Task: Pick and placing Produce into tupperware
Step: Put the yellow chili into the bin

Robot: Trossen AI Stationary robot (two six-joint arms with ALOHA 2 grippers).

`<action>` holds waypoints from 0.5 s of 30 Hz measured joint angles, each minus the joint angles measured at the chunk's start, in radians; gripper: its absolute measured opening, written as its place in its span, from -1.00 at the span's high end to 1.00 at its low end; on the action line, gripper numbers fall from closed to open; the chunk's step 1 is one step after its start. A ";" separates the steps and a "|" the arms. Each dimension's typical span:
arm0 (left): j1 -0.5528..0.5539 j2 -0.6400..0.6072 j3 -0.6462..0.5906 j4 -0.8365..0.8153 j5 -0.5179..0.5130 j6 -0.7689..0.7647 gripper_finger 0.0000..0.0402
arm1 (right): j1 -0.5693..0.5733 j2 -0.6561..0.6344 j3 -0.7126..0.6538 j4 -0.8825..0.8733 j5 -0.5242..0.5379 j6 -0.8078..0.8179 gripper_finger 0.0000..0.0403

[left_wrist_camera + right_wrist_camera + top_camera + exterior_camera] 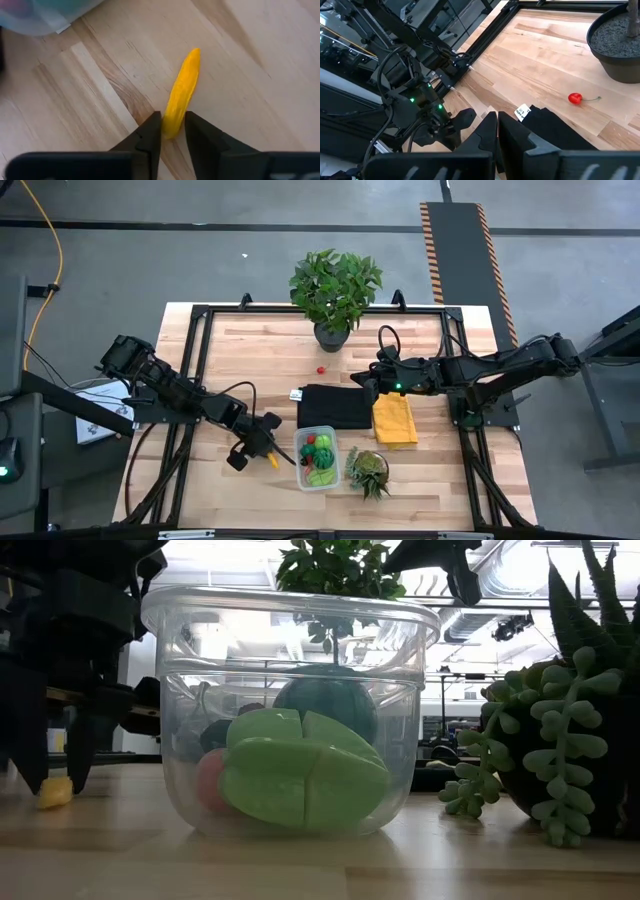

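1. Left hand (173,131) down at the bench (240,350) beside the tupperware (316,459), fingers (150,137) narrowed to either side of one end of the orange stick (183,91), at or near touching; stick flat on the wood, not lifted, so no firm hold judged yet.
2. Judged light, stiff and smooth-skinned (a toy, by the look); likely to swivel or squirt out if pinched at the tapered tip. Better taken nearer mid-length, across the narrow width.
3. Seen from the low view, stick's yellow end (55,792) on the bench just outside the tupperware's clear wall (290,620), under the left hand's dark fingers.
4. Tupperware already loaded: green pieces (300,780), a dark green round piece (330,705), a reddish piece (208,782) low against the wall. Thin clear plastic, judged light enough to skid if knocked.
5. One red cherry (575,98) left loose on the bench near the potted plant (335,288), well apart from the tupperware; tiny, round, prone to rolling.
6. Right hand (497,129) fully closed, empty, poised above the black cloth (335,408) next to the yellow cloth (395,420); succulent (368,472) just beside the tupperware.
7. Small white tag (522,111) at the black cloth's edge, printing too small to read; no brand or other writing made out anywhere.
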 joint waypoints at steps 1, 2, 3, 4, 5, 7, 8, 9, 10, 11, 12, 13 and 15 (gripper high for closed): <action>0.000 0.000 0.000 0.000 0.000 -0.001 0.66 | 0.000 0.000 0.000 0.000 0.000 0.000 0.97; 0.000 0.000 0.000 0.000 0.000 -0.003 0.70 | 0.000 0.000 0.000 0.000 0.000 0.000 0.97; 0.000 0.000 0.000 0.000 0.002 -0.004 0.73 | 0.000 0.000 0.000 0.000 0.000 0.000 0.97; 0.000 0.000 0.000 0.000 0.009 -0.004 0.77 | 0.000 0.000 0.000 0.000 0.000 0.000 0.97; 0.000 0.000 0.000 0.000 0.016 -0.005 0.80 | 0.000 0.000 0.000 0.000 0.000 0.000 0.97; 0.000 0.000 0.000 0.000 0.024 -0.008 0.86 | 0.000 0.000 0.000 0.000 0.000 0.000 0.97; 0.000 0.000 0.000 0.000 0.028 -0.011 0.88 | 0.000 0.000 0.000 0.000 0.000 0.000 0.97; 0.000 0.000 0.000 0.000 0.031 -0.019 0.90 | 0.000 0.000 0.000 0.000 0.000 0.000 0.97; 0.000 0.000 0.000 -0.001 0.031 -0.029 0.92 | 0.000 0.000 0.000 0.000 0.000 0.000 0.97; 0.000 0.000 0.000 -0.003 0.031 -0.032 0.93 | 0.000 0.000 0.000 0.000 0.000 0.000 0.97; 0.000 0.000 0.000 -0.008 0.031 -0.037 0.93 | 0.000 0.000 0.000 0.000 0.000 0.000 0.97; 0.000 -0.001 0.000 -0.013 0.032 -0.046 0.93 | 0.000 0.000 0.000 0.000 0.000 0.000 0.97; 0.000 -0.001 0.000 -0.020 0.038 -0.072 0.91 | 0.000 0.000 0.000 0.000 0.000 0.000 0.97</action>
